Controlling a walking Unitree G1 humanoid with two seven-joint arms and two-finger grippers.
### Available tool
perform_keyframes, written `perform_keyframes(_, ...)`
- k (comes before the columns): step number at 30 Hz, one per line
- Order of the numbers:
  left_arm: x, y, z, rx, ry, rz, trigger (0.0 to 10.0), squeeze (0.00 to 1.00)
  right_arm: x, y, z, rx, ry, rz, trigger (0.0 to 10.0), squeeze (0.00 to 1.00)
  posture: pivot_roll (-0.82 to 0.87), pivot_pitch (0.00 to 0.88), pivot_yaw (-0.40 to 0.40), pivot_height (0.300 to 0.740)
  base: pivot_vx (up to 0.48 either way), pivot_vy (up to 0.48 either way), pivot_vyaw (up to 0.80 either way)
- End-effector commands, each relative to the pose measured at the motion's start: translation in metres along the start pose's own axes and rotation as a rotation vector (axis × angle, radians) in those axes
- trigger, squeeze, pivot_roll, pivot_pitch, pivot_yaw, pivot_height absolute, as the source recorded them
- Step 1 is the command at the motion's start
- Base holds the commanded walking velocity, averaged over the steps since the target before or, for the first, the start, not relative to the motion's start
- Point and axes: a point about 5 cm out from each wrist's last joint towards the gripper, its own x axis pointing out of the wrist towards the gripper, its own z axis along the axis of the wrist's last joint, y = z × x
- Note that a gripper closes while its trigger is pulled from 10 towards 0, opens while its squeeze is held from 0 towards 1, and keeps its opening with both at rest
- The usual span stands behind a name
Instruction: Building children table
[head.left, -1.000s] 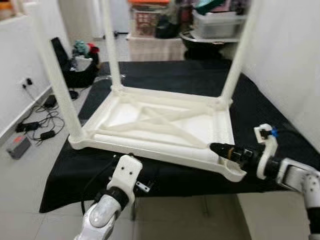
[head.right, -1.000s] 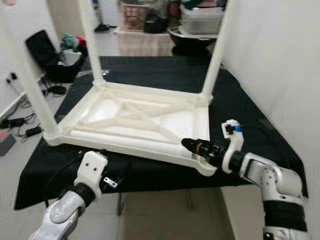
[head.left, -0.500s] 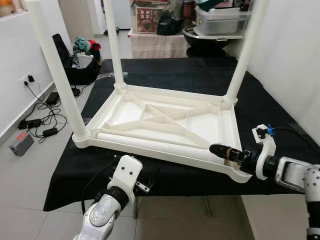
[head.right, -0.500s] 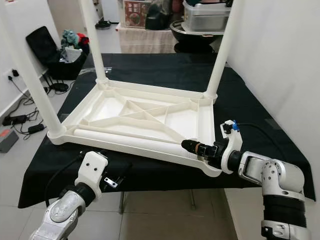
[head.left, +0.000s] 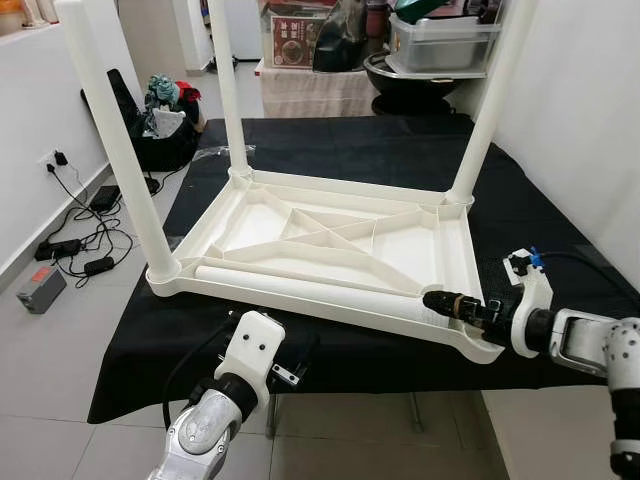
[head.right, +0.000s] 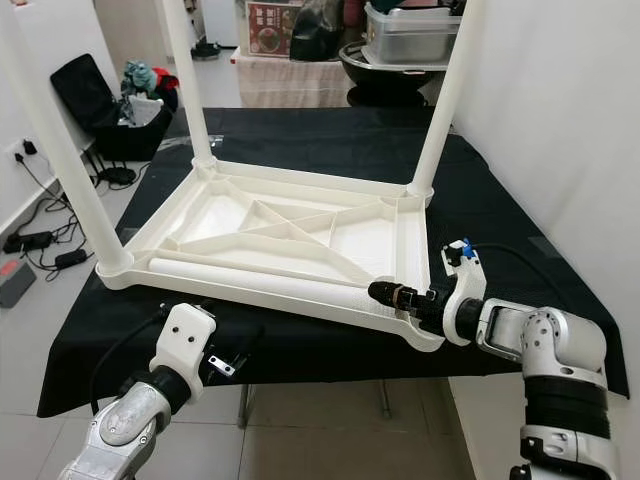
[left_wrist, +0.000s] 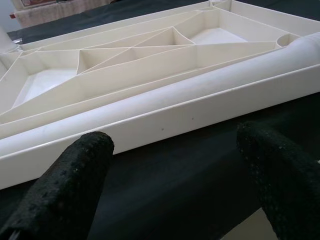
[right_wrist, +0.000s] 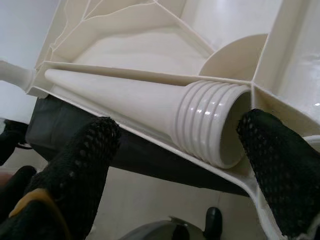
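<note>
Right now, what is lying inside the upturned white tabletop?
A loose table leg lies along the near rim inside the tabletop, threaded end by the right gripper. The cloth beneath covers the work table.

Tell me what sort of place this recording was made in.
Probably a room in a lived-in home: a black-covered work table holds the upturned children's table, cables and chargers lie on the tiled floor, and storage boxes crowd the back.
</note>
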Motion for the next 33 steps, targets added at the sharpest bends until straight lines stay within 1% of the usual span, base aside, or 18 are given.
perform_keyframes(1, -0.002, -0.001, -0.001, 0.002, 0.004, -0.009, 10.0, 0.00, 0.001, 0.006, -0.002, 0.010, 0.024, 0.045, 10.0, 0.00, 0.07, 0.066, -0.055, 0.740, 0.000, 0.000, 0.00)
perform_keyframes(4, -0.002, -0.001, -0.001, 0.005, 0.004, -0.006, 10.0, 0.00, 0.010, 0.008, -0.003, 0.040, 0.035, 0.060, 10.0, 0.00, 0.07, 0.068, -0.057, 0.740, 0.000, 0.000, 0.00)
perform_keyframes(5, -0.002, -0.001, -0.001, 0.005, 0.004, -0.006, 10.0, 0.00, 0.010, 0.008, -0.003, 0.040, 0.035, 0.060, 10.0, 0.00, 0.07, 0.068, -0.057, 0.740, 0.000, 0.000, 0.00)
perform_keyframes(10, -0.003, -0.002, 0.000, 0.006, -0.001, -0.003, 10.0, 0.00, 0.023, 0.008, -0.005, 0.069, 0.024, 0.037, 10.0, 0.00, 0.07, 0.073, -0.057, 0.740, 0.000, 0.000, 0.00)
perform_keyframes(14, -0.003, -0.002, 0.000, 0.008, 0.001, -0.005, 10.0, 0.00, 0.027, 0.008, -0.006, 0.079, 0.021, 0.031, 10.0, 0.00, 0.07, 0.075, -0.059, 0.740, 0.000, 0.000, 0.00)
perform_keyframes(16, -0.003, -0.002, 0.000, 0.009, 0.002, -0.006, 10.0, 0.00, 0.033, 0.008, -0.007, 0.098, 0.020, 0.029, 10.0, 0.00, 0.07, 0.077, -0.060, 0.740, 0.000, 0.000, 0.00)
perform_keyframes(17, -0.003, -0.002, 0.000, 0.009, 0.002, -0.006, 10.0, 0.00, 0.033, 0.008, -0.007, 0.098, 0.020, 0.029, 10.0, 0.00, 0.07, 0.077, -0.060, 0.740, 0.000, 0.000, 0.00)
perform_keyframes(20, -0.004, -0.002, 0.001, 0.011, 0.003, -0.006, 10.0, 0.00, 0.040, 0.009, -0.009, 0.126, 0.025, 0.054, 10.0, 0.00, 0.07, 0.081, -0.057, 0.740, 0.000, 0.000, 0.00)
perform_keyframes(21, -0.004, -0.002, 0.001, 0.011, 0.003, -0.006, 10.0, 0.00, 0.040, 0.009, -0.009, 0.126, 0.025, 0.054, 10.0, 0.00, 0.07, 0.081, -0.057, 0.740, 0.000, 0.000, 0.00)
perform_keyframes(25, -0.003, -0.002, 0.000, 0.011, 0.005, -0.009, 10.0, 0.00, 0.046, 0.010, -0.011, 0.189, 0.008, 0.130, 10.0, 0.00, 0.08, 0.082, -0.059, 0.740, 0.000, 0.000, 0.00)
perform_keyframes(30, -0.003, -0.003, 0.001, 0.013, 0.004, -0.009, 10.0, 0.00, 0.050, 0.009, -0.009, 0.208, -0.010, 0.134, 10.0, 0.00, 0.08, 0.082, -0.063, 0.740, 0.000, 0.000, 0.00)
perform_keyframes(31, -0.003, -0.002, 0.001, 0.015, 0.006, -0.008, 10.0, 0.00, 0.054, 0.010, -0.007, 0.203, -0.021, 0.141, 0.0, 0.00, 0.08, 0.084, -0.063, 0.740, 0.000, 0.000, 0.00)
perform_keyframes(33, -0.003, -0.002, 0.001, 0.015, 0.006, -0.008, 10.0, 0.00, 0.055, 0.010, -0.007, 0.199, -0.023, 0.147, 0.0, 0.00, 0.08, 0.084, -0.062, 0.740, 0.000, 0.000, 0.00)
